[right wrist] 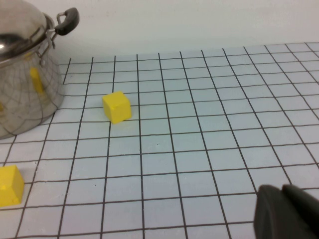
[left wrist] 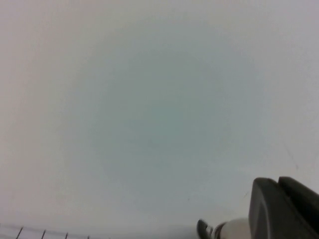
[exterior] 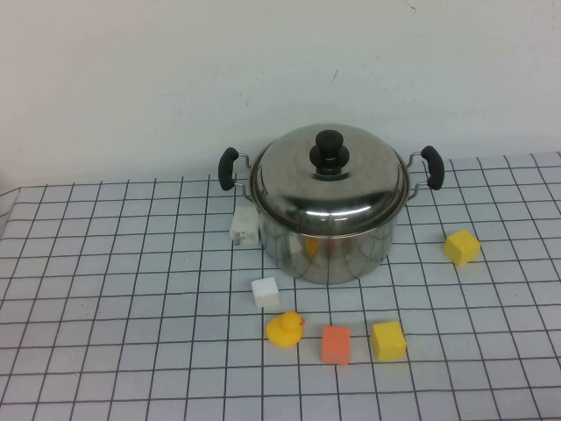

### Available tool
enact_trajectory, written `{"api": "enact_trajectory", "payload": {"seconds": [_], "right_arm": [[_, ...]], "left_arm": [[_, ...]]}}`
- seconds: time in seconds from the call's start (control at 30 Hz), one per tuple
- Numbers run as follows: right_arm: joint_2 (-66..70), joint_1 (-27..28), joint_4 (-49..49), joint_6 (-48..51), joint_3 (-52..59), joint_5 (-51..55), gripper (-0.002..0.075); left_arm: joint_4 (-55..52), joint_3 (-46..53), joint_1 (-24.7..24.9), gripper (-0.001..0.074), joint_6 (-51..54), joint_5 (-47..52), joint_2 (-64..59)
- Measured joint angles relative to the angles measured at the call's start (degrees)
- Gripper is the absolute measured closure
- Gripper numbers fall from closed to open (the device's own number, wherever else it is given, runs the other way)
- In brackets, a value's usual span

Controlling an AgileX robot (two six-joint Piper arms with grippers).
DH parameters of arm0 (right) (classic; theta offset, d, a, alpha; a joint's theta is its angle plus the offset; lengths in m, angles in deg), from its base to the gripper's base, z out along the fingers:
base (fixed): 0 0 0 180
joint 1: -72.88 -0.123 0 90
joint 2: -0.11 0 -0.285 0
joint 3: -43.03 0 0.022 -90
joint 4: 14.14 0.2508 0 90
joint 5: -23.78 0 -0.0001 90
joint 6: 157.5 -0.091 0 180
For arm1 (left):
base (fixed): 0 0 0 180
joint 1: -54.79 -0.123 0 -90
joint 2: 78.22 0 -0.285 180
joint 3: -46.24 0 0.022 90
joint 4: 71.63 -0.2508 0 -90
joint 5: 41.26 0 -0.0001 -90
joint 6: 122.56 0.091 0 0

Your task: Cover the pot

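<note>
The steel pot [exterior: 329, 246] stands at the back middle of the gridded table, with black side handles [exterior: 228, 168]. The domed steel lid [exterior: 329, 189] with its black knob [exterior: 329, 151] sits squarely on the pot's rim. Neither arm shows in the high view. My left gripper [left wrist: 277, 183] is shut and empty, facing the blank wall. My right gripper [right wrist: 281, 191] is shut and empty, low over the table to the right of the pot [right wrist: 22, 89], well apart from it.
In front of the pot lie a white block [exterior: 266, 291], a yellow duck [exterior: 284, 329], an orange block [exterior: 336, 344] and a yellow block [exterior: 387, 340]. Another yellow block [exterior: 461, 246] lies to the right. A white object [exterior: 244, 226] rests against the pot's left side.
</note>
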Motion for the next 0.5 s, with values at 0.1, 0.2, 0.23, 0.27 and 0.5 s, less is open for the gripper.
{"api": "enact_trajectory", "payload": {"seconds": [0.1, 0.2, 0.23, 0.27, 0.5], "right_arm": [[0.0, 0.0, 0.0, 0.0, 0.0, 0.0, 0.0717], [0.0, 0.0, 0.0, 0.0, 0.0, 0.0, 0.0717], [0.0, 0.0, 0.0, 0.0, 0.0, 0.0, 0.0717], [0.0, 0.0, 0.0, 0.0, 0.0, 0.0, 0.0717], [0.0, 0.0, 0.0, 0.0, 0.0, 0.0, 0.0717]], "left_arm": [[-4.9, 5.0, 0.0, 0.0736, -6.1, -0.5, 0.0], [-5.8, 10.8, -0.7, 0.0736, -7.5, -0.6, 0.6], [-6.0, 12.2, -1.4, 0.0736, -7.7, -0.6, 1.3], [-6.0, 13.8, -1.9, 0.0736, -7.7, -0.6, 1.9], [-6.2, 18.8, -4.0, 0.0736, -9.3, 2.0, 4.2]]}}
